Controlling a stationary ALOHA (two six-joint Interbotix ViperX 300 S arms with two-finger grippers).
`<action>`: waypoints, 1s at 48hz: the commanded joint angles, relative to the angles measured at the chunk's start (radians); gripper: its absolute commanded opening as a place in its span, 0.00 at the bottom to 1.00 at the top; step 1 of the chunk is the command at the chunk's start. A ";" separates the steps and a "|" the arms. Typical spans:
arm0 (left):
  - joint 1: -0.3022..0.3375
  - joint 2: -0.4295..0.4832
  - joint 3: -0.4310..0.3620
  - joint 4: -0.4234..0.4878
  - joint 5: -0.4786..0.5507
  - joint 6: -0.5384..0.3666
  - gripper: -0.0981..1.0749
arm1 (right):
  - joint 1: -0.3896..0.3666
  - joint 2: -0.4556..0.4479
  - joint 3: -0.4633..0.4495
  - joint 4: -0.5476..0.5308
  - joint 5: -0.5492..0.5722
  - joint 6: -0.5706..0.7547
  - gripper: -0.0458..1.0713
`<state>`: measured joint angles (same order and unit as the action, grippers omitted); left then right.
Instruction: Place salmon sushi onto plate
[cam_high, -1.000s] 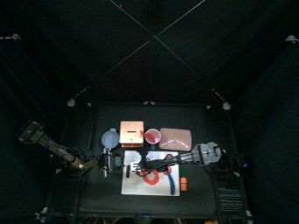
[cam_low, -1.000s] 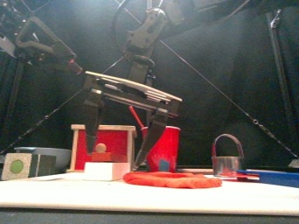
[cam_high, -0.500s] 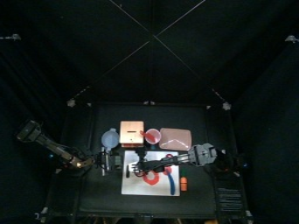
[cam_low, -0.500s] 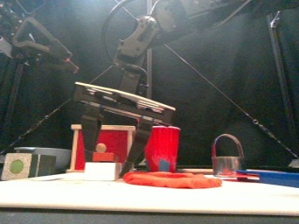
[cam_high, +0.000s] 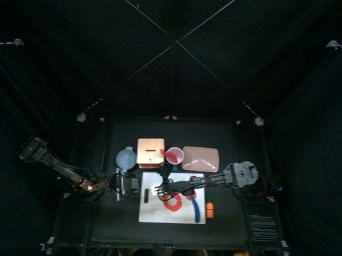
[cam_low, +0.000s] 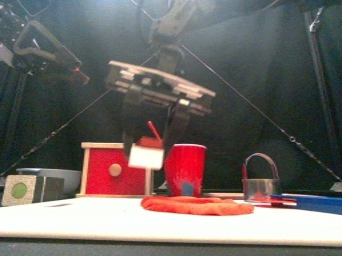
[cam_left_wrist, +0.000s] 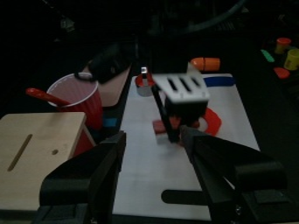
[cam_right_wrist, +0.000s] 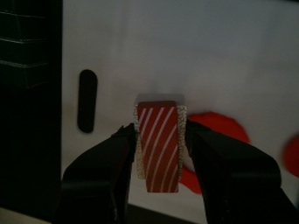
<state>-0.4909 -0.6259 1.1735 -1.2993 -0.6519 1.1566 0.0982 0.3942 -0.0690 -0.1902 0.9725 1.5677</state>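
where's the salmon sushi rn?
Off the table: the salmon sushi sits between the right gripper jaws, lifted above the white mat, left of the red cup in the front view.

Robot test lab. Black curtains (cam_high: 54, 60) all around small black table (cam_high: 107, 225). Two black robot arms over white mat (cam_high: 151, 212). Toy food, red cup (cam_low: 186, 170).

From the front, the salmon sushi (cam_low: 144, 156) is blurred to a pale block. The plate (cam_high: 202, 157) is too small overhead for detail. The red ring (cam_right_wrist: 219, 130) is cut off by the right gripper's (cam_right_wrist: 158, 171) fingers.
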 joint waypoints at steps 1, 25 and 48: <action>0.002 0.000 -0.017 0.000 0.000 0.000 0.84 | -0.006 -0.121 0.031 0.000 0.046 -0.035 0.62; -0.009 0.000 -0.015 0.000 0.017 -0.002 0.83 | -0.255 -0.465 0.483 0.069 0.052 -0.268 0.62; -0.009 0.000 -0.014 0.011 0.018 0.000 0.83 | -0.583 -0.523 0.765 0.058 -0.299 -0.380 0.62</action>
<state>-0.4985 -0.6274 1.1720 -1.2962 -0.6305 1.1551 -0.4602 -0.1396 0.6934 -0.1381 0.7271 1.1919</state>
